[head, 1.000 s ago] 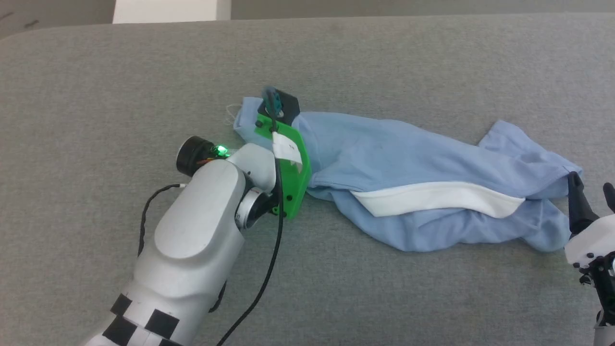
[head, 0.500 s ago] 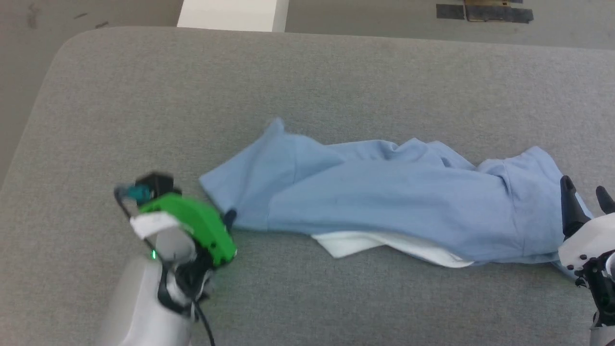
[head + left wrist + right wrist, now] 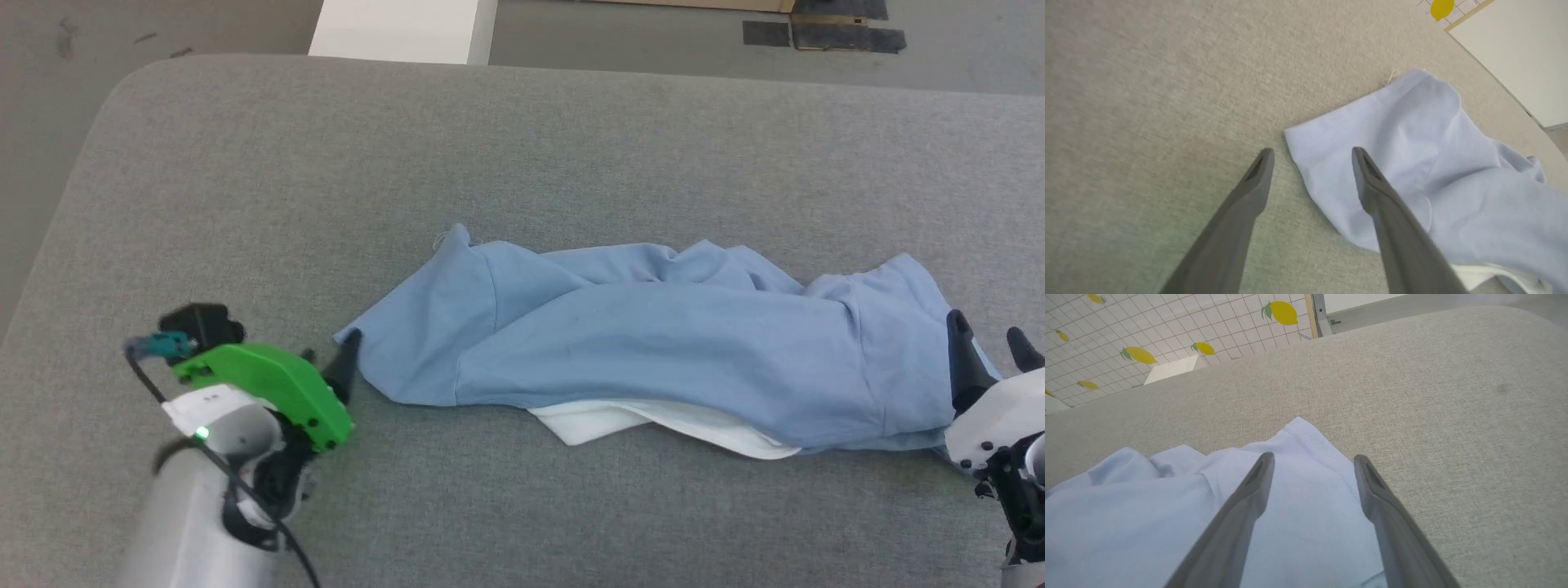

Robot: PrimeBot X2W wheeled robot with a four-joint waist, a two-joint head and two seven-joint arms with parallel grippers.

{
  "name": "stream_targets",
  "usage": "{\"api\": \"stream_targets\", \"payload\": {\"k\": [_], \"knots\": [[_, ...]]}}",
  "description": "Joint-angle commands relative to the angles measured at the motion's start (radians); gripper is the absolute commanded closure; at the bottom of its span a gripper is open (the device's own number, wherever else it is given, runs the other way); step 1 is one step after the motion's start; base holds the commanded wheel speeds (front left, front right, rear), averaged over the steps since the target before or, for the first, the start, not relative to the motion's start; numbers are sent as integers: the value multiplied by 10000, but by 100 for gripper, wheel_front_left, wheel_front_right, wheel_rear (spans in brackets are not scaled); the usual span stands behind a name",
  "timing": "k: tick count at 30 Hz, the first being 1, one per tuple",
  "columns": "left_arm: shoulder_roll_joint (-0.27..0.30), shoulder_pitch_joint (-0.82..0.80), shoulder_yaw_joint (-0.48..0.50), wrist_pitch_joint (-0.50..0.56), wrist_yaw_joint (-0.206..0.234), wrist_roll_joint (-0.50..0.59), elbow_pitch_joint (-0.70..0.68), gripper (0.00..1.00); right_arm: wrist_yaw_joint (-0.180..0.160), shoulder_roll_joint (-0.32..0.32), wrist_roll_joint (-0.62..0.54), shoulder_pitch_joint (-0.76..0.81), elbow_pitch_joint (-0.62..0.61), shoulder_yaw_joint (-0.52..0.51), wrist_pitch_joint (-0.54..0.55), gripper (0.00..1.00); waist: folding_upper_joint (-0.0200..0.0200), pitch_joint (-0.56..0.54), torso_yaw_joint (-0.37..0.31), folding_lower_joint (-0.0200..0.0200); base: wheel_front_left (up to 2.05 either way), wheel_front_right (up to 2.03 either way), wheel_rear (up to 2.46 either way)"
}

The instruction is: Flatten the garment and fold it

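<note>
Two grippers flank the garment in the head view. The light blue shirt lies bunched into a long band on the grey tabletop, its long axis running left to right. One blunt corner points at the left gripper and the other end reaches the right gripper. A white strip peeks out from under the near edge. The left gripper sits just beside the shirt's left corner, and the right gripper's fingers rise over its right end.

In the left wrist view, the left gripper stands wide open and grips nothing. One finger is over bare tabletop and the other is over the shirt's hemmed corner. The cloth stretches away to the right of that view.

In the right wrist view, the right gripper is also spread wide and empty. Both fingers are above the shirt's end, whose corner points ahead between them. A lemon-patterned tiled wall shows beyond the tabletop.
</note>
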Motion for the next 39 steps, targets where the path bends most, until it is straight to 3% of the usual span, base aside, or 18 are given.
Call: {"api": "stream_targets", "payload": {"k": [1,5,11,16,27,28,29,30,39], "knots": [[337,-76,-81,-12,8,368,-236,0,-13,5,30,88,32,23,-8,0,0,-21,-44,0,0,0,0],[1134,-520,-700,656,-113,1201,-592,0,-13,5,84,140,66,33,-23,0,0,42,-88,0,0,0,0],[1891,-1588,-2121,2097,-816,2237,-134,0,-13,5,103,72,-25,55,16,0,0,358,-203,0,0,0,0],[1948,-2326,-2910,2998,-1131,2678,563,0,-13,5,94,-45,-131,63,52,0,0,750,-340,0,0,0,0],[1715,-2467,-3471,4927,-916,2526,1801,0,-13,5,78,-171,-297,-6,60,0,0,1193,-499,0,0,0,0],[1635,-2368,-3455,5134,-910,2349,1847,10,-13,5,88,-179,-297,-4,53,0,0,1205,-504,0,0,0,0],[1596,-2304,-3453,5252,-914,2248,1840,88,-13,5,93,-184,-293,-4,47,0,0,1209,-505,0,0,0,0],[1582,-2256,-3453,5315,-916,2182,1799,100,-13,5,99,-193,-285,-11,37,0,0,1214,-500,0,0,0,0],[1501,-2240,-2733,4661,-669,1617,960,100,-13,5,113,-235,-123,2,-52,0,0,1039,-446,0,0,0,0]]}}
